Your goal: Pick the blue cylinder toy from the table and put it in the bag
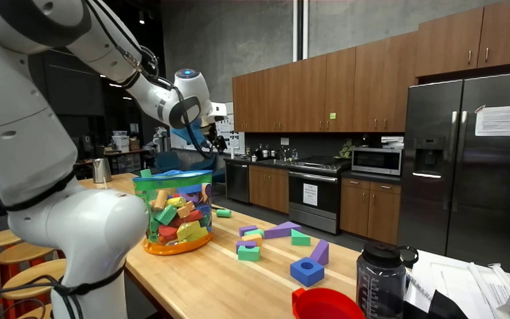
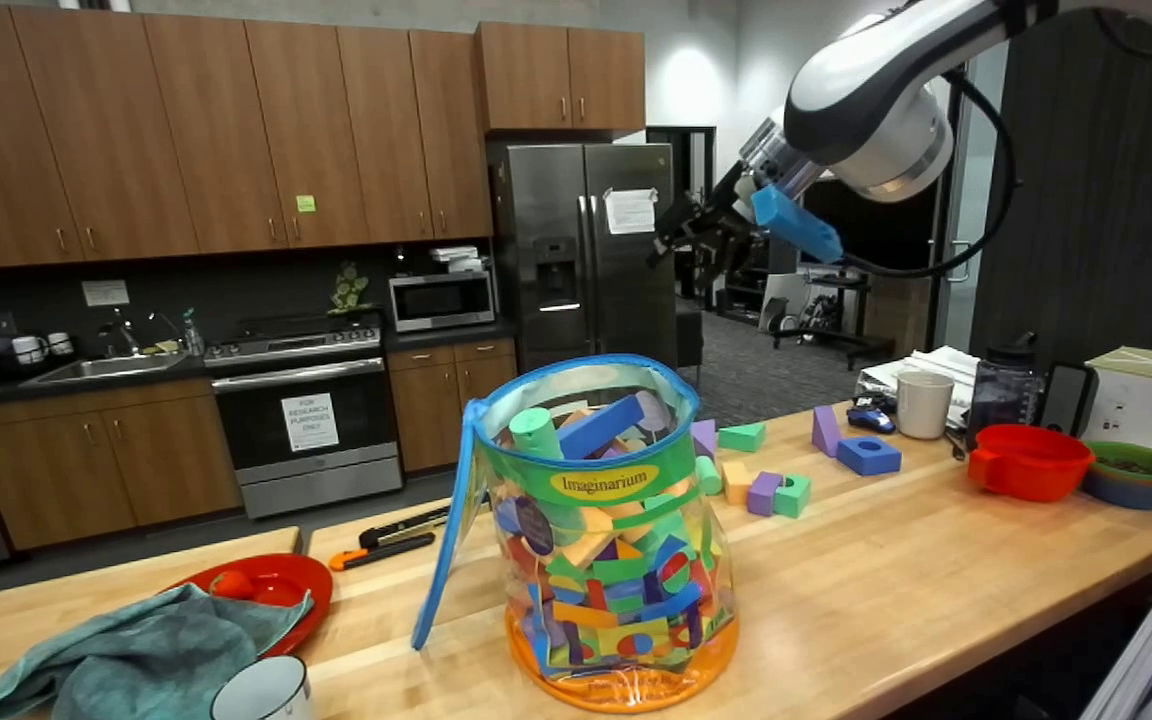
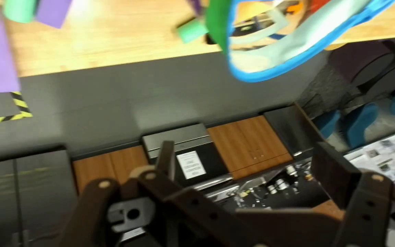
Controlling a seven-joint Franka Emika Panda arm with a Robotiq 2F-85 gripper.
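The bag [image 1: 173,180] is see-through, with a green top band, blue rim and orange base. It stands open on the table, full of toy blocks, in both exterior views [image 2: 526,478]. Its rim [image 3: 262,76] shows at the top of the wrist view. A blue toy block [image 1: 307,271] with a round hole lies on the table [image 2: 871,455]; its outside is square. A plain blue cylinder is hidden or out of view. My gripper [image 3: 250,168] is open, with nothing between its fingers. It is high above the table, apart from bag and blocks, in both exterior views [image 1: 217,142] [image 2: 688,250].
Several green, purple and orange blocks [image 1: 249,254] lie between the bag and the blue block. A green cylinder [image 1: 223,213] lies beside the bag. A red bowl [image 2: 1031,460], dark bottle [image 1: 381,279] and white mug [image 2: 924,404] stand beyond. A red plate [image 2: 311,590] with a cloth [image 2: 151,650] is nearby.
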